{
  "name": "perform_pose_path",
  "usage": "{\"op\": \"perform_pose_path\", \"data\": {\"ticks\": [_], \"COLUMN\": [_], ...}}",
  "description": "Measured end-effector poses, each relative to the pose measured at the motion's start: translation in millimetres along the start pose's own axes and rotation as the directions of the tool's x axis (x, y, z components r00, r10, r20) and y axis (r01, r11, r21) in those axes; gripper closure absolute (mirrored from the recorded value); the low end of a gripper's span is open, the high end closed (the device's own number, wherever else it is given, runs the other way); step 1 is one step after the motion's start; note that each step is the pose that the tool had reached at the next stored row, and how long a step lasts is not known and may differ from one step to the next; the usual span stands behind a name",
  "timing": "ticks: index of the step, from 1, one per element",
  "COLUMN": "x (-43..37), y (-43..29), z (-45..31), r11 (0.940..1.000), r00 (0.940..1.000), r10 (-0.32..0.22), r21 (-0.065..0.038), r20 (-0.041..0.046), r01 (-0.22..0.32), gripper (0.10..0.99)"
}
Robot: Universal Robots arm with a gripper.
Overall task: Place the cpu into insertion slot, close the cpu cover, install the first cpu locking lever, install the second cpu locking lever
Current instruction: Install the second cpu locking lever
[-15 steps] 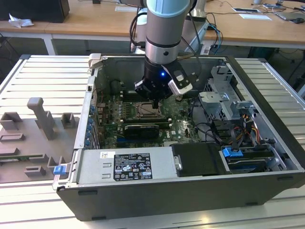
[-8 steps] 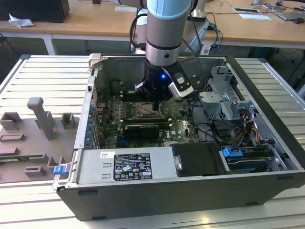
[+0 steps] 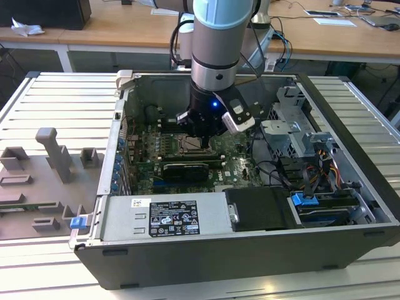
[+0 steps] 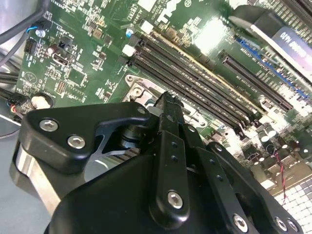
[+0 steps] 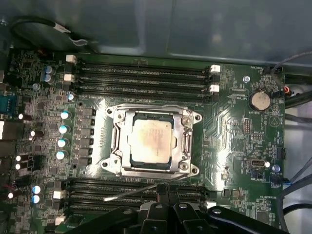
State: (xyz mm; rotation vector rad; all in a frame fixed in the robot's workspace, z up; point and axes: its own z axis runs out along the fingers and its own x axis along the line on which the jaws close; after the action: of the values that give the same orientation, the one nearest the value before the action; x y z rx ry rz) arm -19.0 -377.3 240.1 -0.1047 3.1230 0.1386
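Observation:
The cpu [image 5: 150,140], a pale beige square, lies flat in its socket on the green board. The cpu cover [image 5: 122,142], a silver frame, lies closed around it. A thin wire locking lever [image 5: 141,189] slants out from the socket's edge across the memory slots, not latched. In the first wrist view my gripper [image 5: 163,194] stands just beside that lever, shut, with nothing between its fingers. In the second wrist view the gripper [image 4: 165,100] points down at the socket's corner [image 4: 139,87]. The exterior view has the gripper [image 3: 199,142] low inside the open case, over the socket.
Black memory slots [image 5: 141,75] run along two sides of the socket. A long black card [image 3: 184,169], the power supply [image 3: 162,219], a drive cage [image 3: 294,131] and cables [image 3: 281,169] crowd the case. A grey fixture [image 3: 50,169] stands outside, at the exterior view's left.

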Motion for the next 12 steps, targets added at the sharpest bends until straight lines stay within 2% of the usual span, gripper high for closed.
{"op": "perform_pose_path", "data": {"ticks": [12], "x": [5.1], "y": [-9.0], "z": [-0.9], "r11": [1.0000], "r00": [1.0000], "r10": [0.000], "r21": [0.000], "r20": [0.0000], "r01": [0.000], "gripper": [0.980]}}
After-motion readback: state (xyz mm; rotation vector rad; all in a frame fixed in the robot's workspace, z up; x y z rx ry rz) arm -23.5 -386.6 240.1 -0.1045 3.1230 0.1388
